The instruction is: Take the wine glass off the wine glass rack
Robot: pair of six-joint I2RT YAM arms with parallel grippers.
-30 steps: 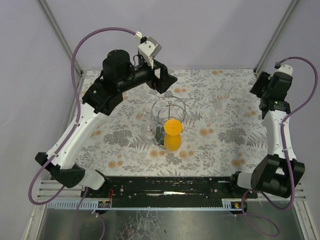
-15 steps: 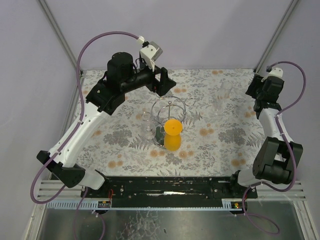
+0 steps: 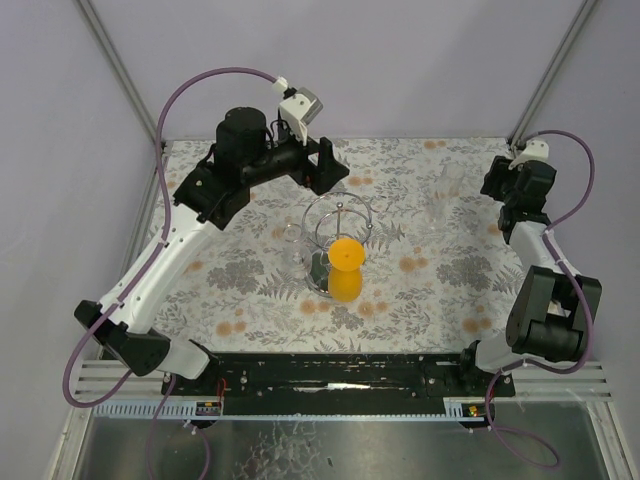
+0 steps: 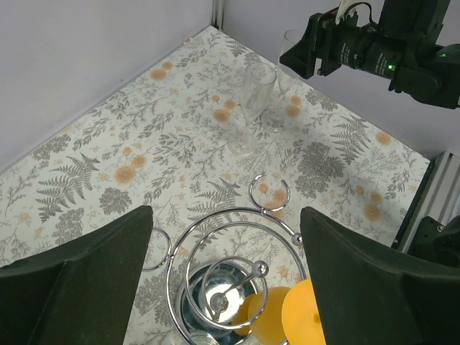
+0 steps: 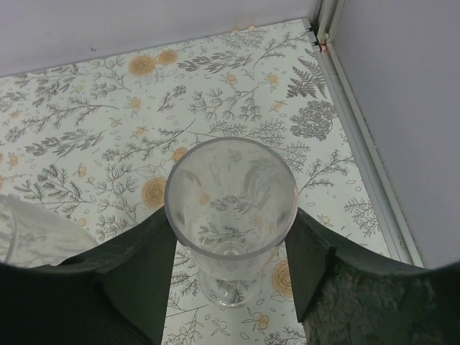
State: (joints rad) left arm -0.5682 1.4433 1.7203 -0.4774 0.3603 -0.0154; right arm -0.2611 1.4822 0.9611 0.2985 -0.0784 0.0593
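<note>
The wine glass rack (image 3: pixel 340 240) stands mid-table, a chrome wire stand with curled loops and a ball-tipped post (image 4: pixel 260 269) over a shiny disc base (image 4: pixel 215 300). An orange wine glass (image 3: pixel 346 268) hangs upside down on its near side and shows in the left wrist view (image 4: pixel 295 316). A clear glass (image 3: pixel 294 245) seems to hang at its left. My left gripper (image 3: pixel 325 168) is open and empty above and behind the rack (image 4: pixel 224 215). My right gripper (image 3: pixel 498 186) is closed on a clear glass (image 5: pixel 230 208), holding it upright.
A second clear glass (image 4: pixel 248 108) stands beside the first (image 4: pixel 277 93) at the back right of the floral table (image 3: pixel 230 290). Frame posts (image 3: pixel 545 75) and grey walls close the back and sides. The right wall rail (image 5: pixel 359 151) runs close to my right gripper.
My right arm has moved slightly left and down, bringing the clear glass in its gripper with it. My left gripper has come down slightly toward the rack. The other glasses have not moved.
</note>
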